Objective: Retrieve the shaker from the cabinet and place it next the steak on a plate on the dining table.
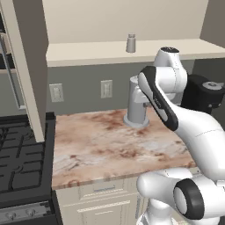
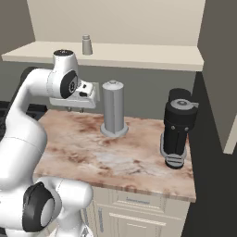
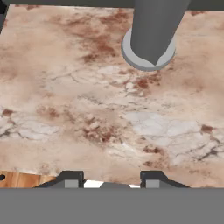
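From the left base camera, the shaker point(image 1: 131, 43), a small grey metal cylinder with a darker, narrower cap, stands upright on the cream shelf board of the open cabinet point(image 1: 88, 50), a little back from the shelf's front edge and about midway along it, while the white arm is folded over the marble worktop point(image 1: 101, 145) below; a tall grey cylinder on a round base point(image 1: 137, 107) stands near the worktop's back edge, half masked by the arm. From the right base camera, the gripper point(image 2: 76, 110) hangs over the worktop's left rear corner with nothing between its fingers, the shaker point(image 2: 86, 45) well above it on the shelf, and a tall black appliance point(image 2: 177, 134) sits near the worktop's right edge. From the hand camera, the two dark fingertips point(image 3: 72, 179) rise over mottled brown-and-cream stone, glossy and veined, with the round base of the grey cylinder point(image 3: 148, 43) at the far side; the tips stand apart yet hold nothing, with a wide gap between them. The retrieval looks barely begun: the reach to the cabinet is the step in hand. The next move likely calls for raising the hand to shelf height, spreading the fingers and closing on the shaker's smooth, slim body without tipping it.
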